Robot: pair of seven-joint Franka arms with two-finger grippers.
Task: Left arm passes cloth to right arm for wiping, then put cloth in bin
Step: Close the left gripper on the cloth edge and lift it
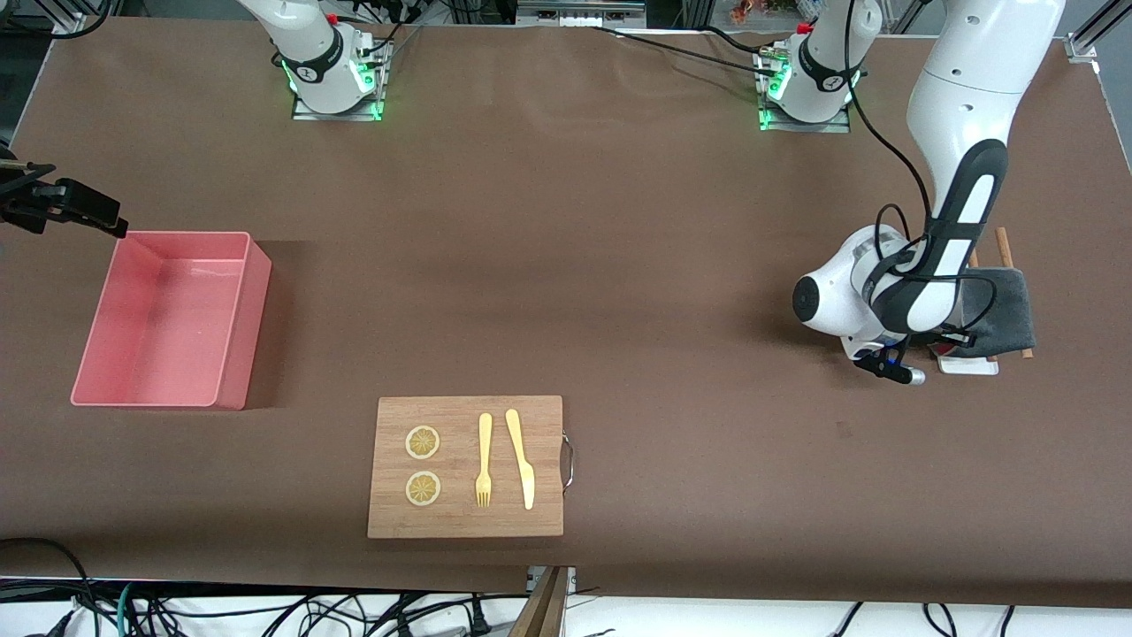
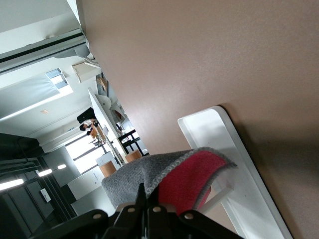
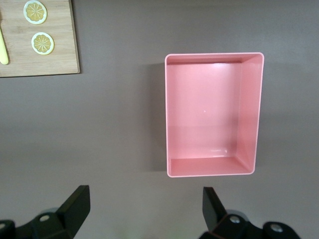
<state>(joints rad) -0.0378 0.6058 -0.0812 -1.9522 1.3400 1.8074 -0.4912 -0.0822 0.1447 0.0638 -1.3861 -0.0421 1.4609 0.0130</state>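
A: Left hand (image 2: 148, 211) noted down at the left arm's end of the table (image 1: 566, 265), closed tight on the edge of the cloth (image 2: 164, 177). Grey face and red reverse both seen, the fold pinched between the fingers.

B: Cloth position?

A: Draped on a small wooden rack (image 1: 1004, 248) over a white tray (image 2: 219, 149), at about 3 o'clock from the table's middle in the front view. Judged to be hung there so an edge is offered for a pinch from the side.

B: Right hand (image 3: 144, 209)?

A: Held high over the table by the bin (image 1: 168, 318), jaws fully spread, nothing held. It is waiting, likely parked near the bin for the handover and final drop. Bin seen empty, at about 9 o'clock.

B: Other items?

A: A board (image 1: 466, 466) at 6 o'clock, carrying two lemon slices (image 1: 423, 464), a fork (image 1: 484, 460) and a knife (image 1: 521, 458).

B: Writing or labels?

A: None legible anywhere.
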